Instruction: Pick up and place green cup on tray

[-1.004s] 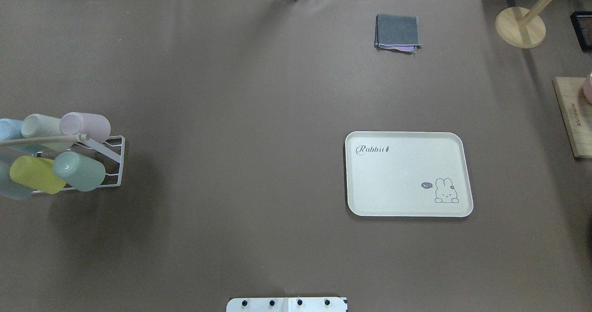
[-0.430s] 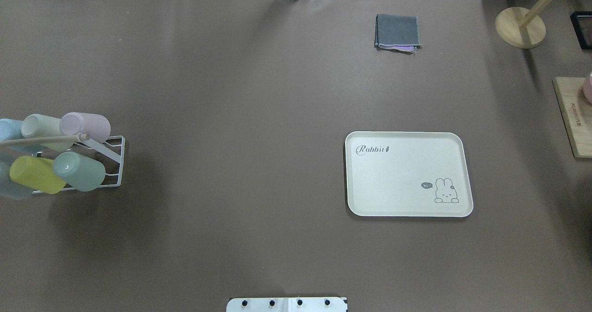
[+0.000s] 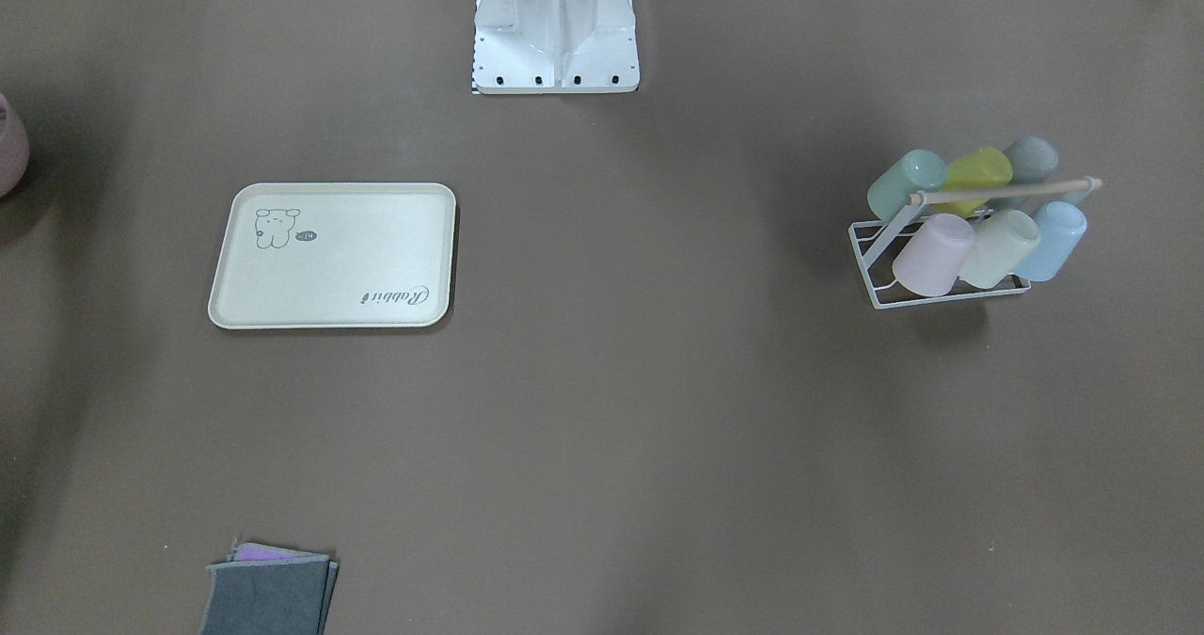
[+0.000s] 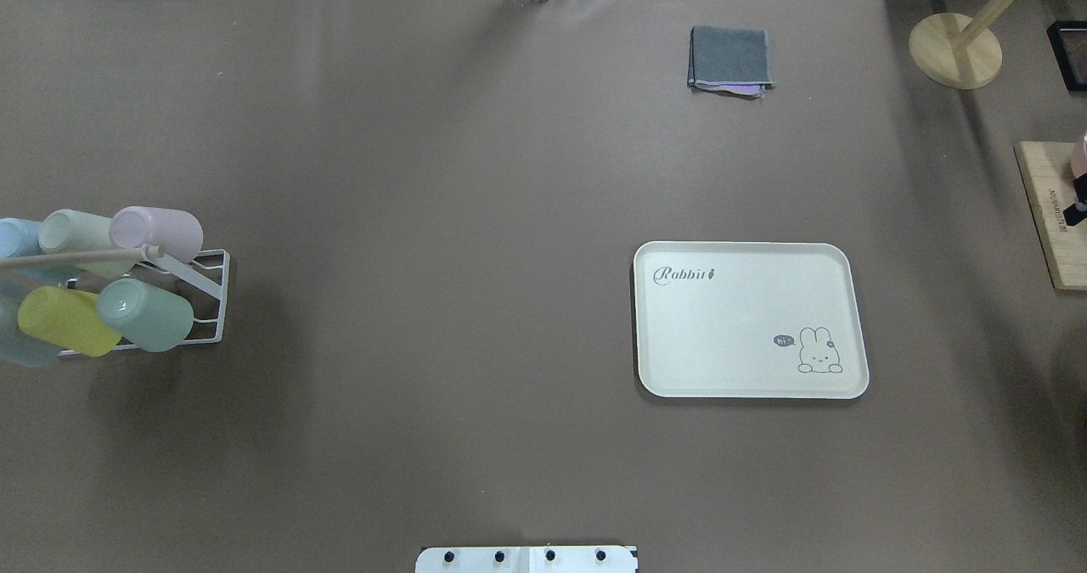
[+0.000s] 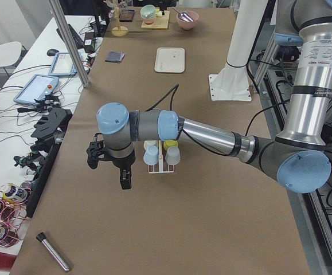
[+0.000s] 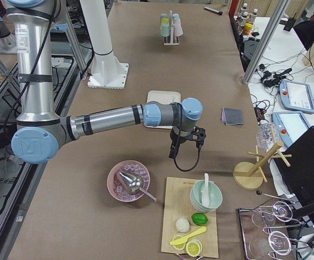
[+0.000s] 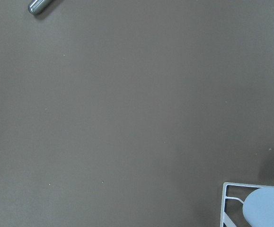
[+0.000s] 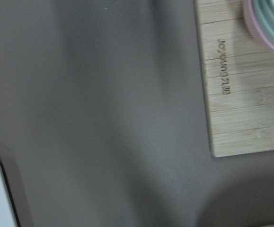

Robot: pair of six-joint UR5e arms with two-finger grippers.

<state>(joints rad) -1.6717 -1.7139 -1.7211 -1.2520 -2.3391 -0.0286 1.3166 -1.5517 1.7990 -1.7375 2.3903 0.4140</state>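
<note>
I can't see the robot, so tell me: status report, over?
Left end effector, right end effector aloft, grip state unclear. Green cup on rack, untouched. Tray bare. Nothing between them.

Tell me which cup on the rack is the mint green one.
The green cup at the end of the robot-side row nearest the tray, beside the yellow cup; the duller grey-green cup sits at that row's other end.

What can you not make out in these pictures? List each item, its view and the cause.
Left pincer: overhead view, out of frame.
Right pincer: overhead view, cut off by the right edge.
Blue cup: overhead view, cut off by the left edge.
Wooden board: right wrist view, blurred and cut off by the edges.
</note>
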